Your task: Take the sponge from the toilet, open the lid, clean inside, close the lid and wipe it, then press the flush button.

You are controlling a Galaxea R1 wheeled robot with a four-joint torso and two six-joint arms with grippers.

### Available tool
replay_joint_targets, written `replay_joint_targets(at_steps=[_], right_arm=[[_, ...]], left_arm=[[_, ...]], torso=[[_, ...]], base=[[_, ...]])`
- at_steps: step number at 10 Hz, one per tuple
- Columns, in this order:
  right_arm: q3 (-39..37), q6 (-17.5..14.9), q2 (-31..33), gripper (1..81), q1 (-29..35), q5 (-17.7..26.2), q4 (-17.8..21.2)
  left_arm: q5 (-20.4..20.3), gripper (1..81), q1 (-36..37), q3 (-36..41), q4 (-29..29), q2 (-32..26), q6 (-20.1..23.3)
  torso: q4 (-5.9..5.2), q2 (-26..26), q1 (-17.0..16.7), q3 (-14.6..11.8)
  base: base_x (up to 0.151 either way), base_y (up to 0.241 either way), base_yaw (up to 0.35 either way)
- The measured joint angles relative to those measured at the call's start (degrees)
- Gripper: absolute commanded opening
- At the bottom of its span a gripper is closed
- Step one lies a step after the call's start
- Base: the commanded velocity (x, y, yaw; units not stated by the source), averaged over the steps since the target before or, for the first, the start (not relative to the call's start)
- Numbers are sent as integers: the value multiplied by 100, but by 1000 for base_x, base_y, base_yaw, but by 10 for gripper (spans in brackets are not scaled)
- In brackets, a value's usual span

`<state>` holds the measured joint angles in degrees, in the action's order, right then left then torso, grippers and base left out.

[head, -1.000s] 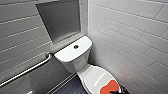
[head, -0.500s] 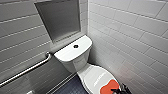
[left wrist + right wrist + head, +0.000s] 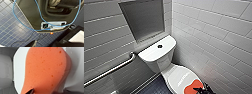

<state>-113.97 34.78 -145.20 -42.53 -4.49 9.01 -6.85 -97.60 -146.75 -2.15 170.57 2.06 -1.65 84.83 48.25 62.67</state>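
Head view has hardly changed: your right gripper (image 3: pixel 201 89) sits at the sponge (image 3: pixel 191 85) on the shut lid (image 3: pixel 180 76), and you cannot tell if it holds it yet.

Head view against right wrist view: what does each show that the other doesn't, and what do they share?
Head view, not right wrist: the flush button in the tank top, a metal grab bar on the tiled wall, and a recessed wall niche.
Right wrist, not head: the pitted, porous surface of the sponge, seen close up.
Both: the orange sponge lying on the closed white lid.
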Motion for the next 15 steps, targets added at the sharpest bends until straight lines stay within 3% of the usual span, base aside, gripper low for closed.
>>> replay_joint_targets(at_steps=[3, 7, 12, 15], right_arm=[[-494, 17, -422, 811, 23, -245, -4], [-456, 20, -544, 811, -195, -1158, -439], [-425, 20, -563, 811, -256, -1312, -540], [-783, -9, -745, 811, -274, -1521, -725]], left_arm=[[27, 811, 0, -2, 48, -11, 0], [123, 811, 0, -5, 199, -76, -2], [138, 811, 0, -5, 219, -32, -2], [230, 811, 0, -5, 305, -50, -2]], torso=[[2, 2, 0, 0], [2, 2, 0, 0], [2, 2, 0, 0], [2, 2, 0, 0]], base=[[0, 0, 0], [0, 0, 0], [0, 0, 0], [0, 0, 0]])
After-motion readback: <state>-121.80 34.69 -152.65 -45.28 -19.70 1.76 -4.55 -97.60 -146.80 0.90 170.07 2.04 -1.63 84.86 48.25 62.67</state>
